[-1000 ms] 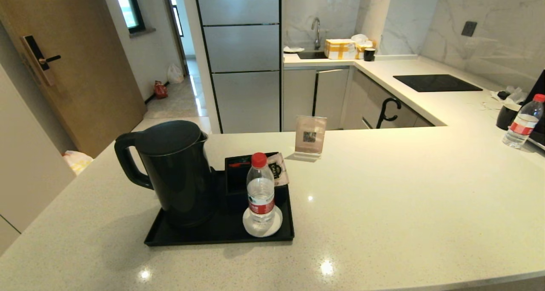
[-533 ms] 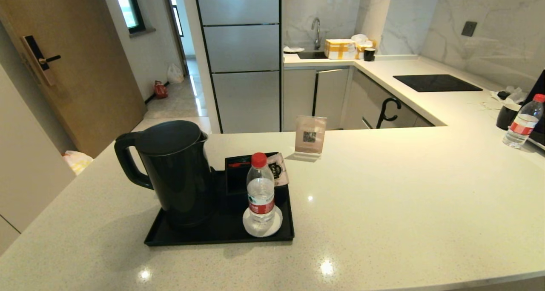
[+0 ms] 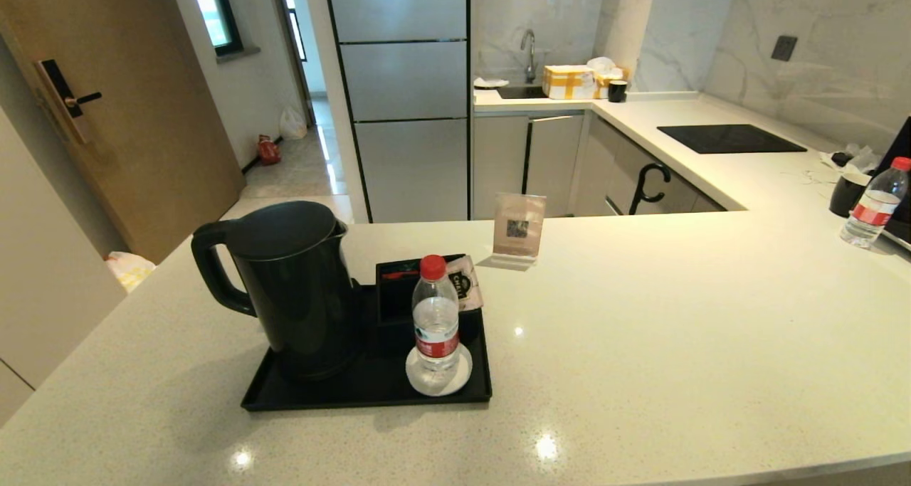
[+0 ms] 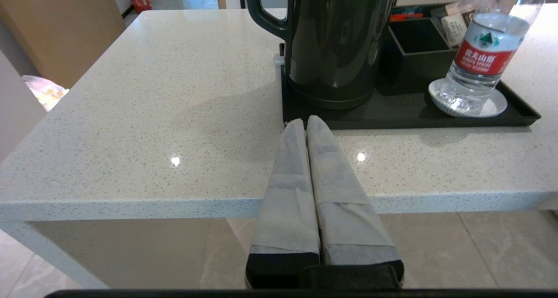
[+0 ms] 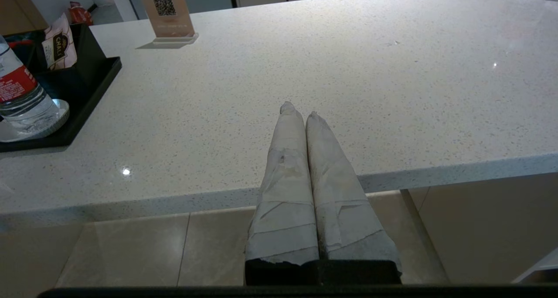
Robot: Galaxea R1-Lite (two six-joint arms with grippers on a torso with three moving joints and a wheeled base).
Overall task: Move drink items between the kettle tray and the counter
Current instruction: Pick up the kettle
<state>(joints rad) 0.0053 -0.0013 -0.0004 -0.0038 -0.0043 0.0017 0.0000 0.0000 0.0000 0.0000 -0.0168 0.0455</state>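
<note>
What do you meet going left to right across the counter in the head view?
Kettle on the kettle tray → water bottle on the white coaster → QR sign stand → black mug → second water bottle.

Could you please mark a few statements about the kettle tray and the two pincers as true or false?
1. The kettle stands on the tray. True.
2. The bottle on the tray lies on its side. False: it stands upright on the white coaster.
3. The left pincer is closed and holds nothing. True.
4. The right pincer grips the bottle. False: it is closed and empty, off the counter edge.
5. A second bottle stands far right on the counter. True.
</note>
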